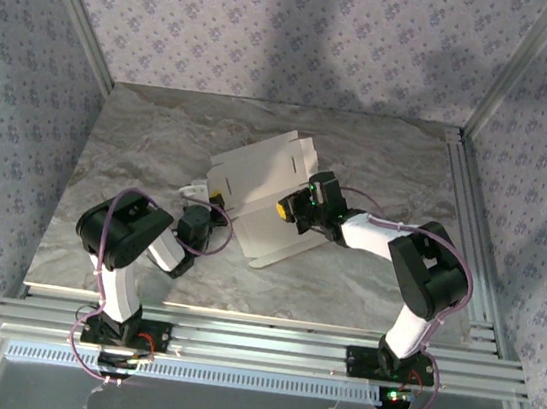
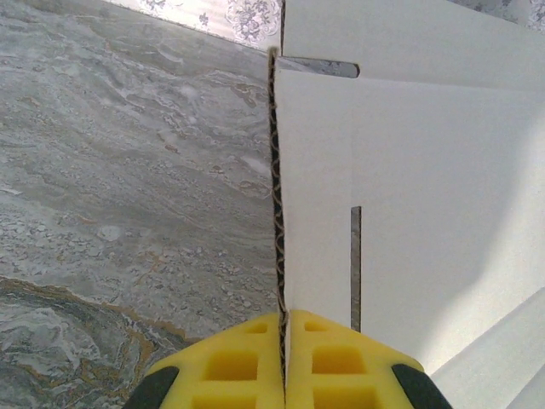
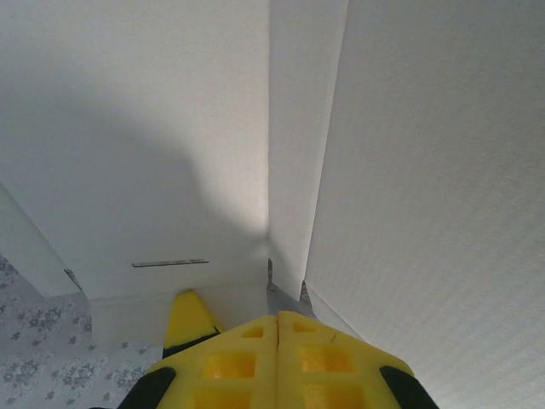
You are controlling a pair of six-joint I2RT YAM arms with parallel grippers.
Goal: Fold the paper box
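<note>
Box: one card sheet, mid-table, white face up; it looks tilted, not lying flat

Left gripper: at the sheet's 9 o'clock edge, yellow pads pinched together on the card's rim

Right gripper: toward 3 o'clock, pads together; you seem to have nothing nipped between them, though the contact is partly hidden

Progress, as you can judge it: early. One panel stands bent up near the right gripper; the rest is open sheet. No walls closed, no tabs tucked, yellow face not outward

Count: one box, two grippers, two slots in the left wrist view
</note>
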